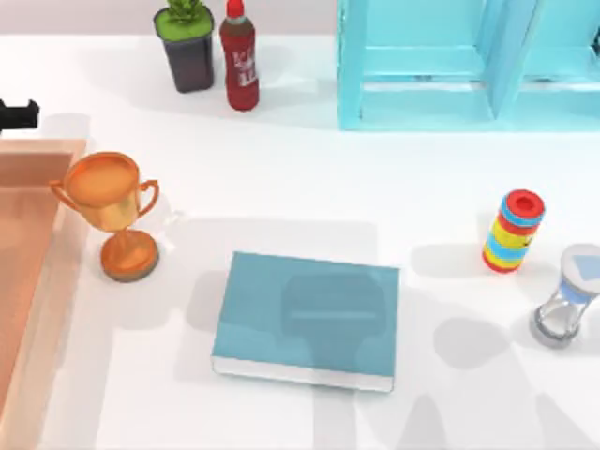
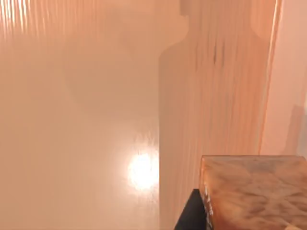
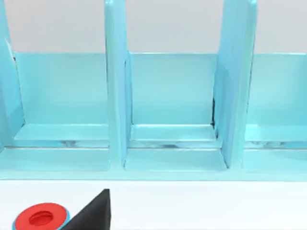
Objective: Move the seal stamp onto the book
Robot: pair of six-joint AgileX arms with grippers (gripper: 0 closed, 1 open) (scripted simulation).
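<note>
White table (image 1: 281,187), teal book (image 1: 309,317) lying flat

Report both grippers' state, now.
Left gripper: shut on the seal stamp, over the orange tray.
Right gripper: cannot be told; it faces the shelf unit.

The book (image 1: 309,319), flat with a plain teal-blue cover and white page edges, lies at the near middle of the desk. In the left wrist view, the seal stamp (image 2: 254,191) shows as an amber-brown, marbled block above an orange surface.
</note>
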